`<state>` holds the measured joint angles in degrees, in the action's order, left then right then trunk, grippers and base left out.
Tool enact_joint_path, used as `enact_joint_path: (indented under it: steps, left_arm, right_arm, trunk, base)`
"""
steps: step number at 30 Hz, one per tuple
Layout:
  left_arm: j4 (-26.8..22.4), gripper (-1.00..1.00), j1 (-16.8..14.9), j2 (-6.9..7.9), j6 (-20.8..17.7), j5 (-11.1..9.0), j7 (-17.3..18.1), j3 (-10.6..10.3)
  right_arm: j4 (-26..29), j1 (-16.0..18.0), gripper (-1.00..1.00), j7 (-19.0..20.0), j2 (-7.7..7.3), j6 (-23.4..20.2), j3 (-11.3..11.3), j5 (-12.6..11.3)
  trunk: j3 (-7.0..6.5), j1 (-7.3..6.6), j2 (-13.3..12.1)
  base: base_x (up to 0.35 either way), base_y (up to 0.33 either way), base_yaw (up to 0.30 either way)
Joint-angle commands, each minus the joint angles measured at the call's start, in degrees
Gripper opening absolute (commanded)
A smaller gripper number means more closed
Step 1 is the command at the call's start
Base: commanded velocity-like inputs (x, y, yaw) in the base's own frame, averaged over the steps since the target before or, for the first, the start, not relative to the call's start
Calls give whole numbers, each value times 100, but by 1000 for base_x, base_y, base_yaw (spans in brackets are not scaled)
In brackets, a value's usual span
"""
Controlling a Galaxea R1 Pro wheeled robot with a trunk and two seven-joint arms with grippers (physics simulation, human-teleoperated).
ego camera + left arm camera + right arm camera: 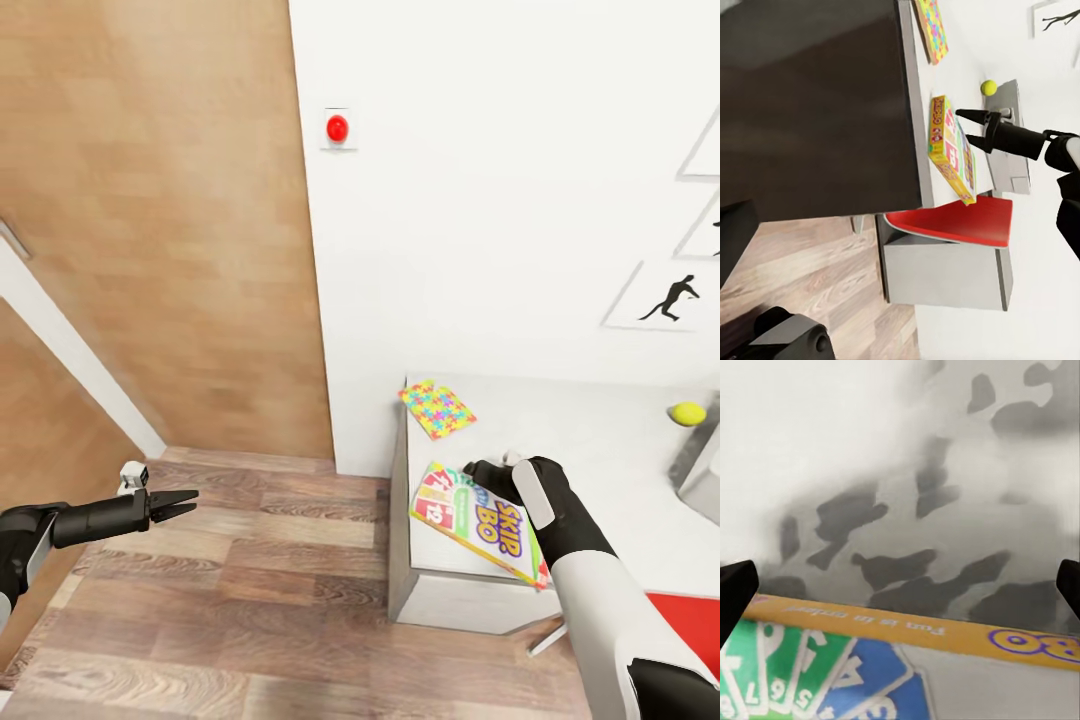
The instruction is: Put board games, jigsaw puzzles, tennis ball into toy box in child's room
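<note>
The "SKIP-BO" board game [466, 512] [949, 147] [870, 675] lies tilted near the table's [600, 460] front left corner, one end past the edge. My right gripper [492, 470] [965, 126] [900, 592] hovers just over it, open, its fingers on either side with nothing between them. A jigsaw puzzle [437, 408] [932, 28] lies at the table's back left. The tennis ball [687, 413] [988, 87] rests beside the grey toy box [697, 462] [1014, 150] at the right. My left gripper [176, 503] hangs open over the wood floor, well left of the table.
A red chair seat [690, 630] [952, 221] is tucked at the table's front right. A wooden door [150, 200] stands to the left, and a red button [338, 127] sits on the white wall. Baseball silhouette pictures [665, 297] hang above the table.
</note>
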<state>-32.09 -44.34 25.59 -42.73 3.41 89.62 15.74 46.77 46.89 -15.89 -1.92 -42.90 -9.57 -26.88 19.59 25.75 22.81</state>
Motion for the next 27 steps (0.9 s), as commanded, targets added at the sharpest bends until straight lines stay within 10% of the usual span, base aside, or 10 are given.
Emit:
enact_joint_path:
  steps: [1, 27]
  left_arm:
    - [0, 100, -5, -2, -60, 37, 38, 15]
    - [-4, 100, -5, -2, -60, 37, 38, 9]
  right_arm:
    - [7, 4, 100, -50, 0, -17, -1, -63]
    - [7, 4, 100, -46, -2, -17, -1, -63]
  trunk:
    - [10, 3, 11]
    - [10, 3, 11]
  base:
    - [-32, 130, 0]
    - [-47, 72, 0]
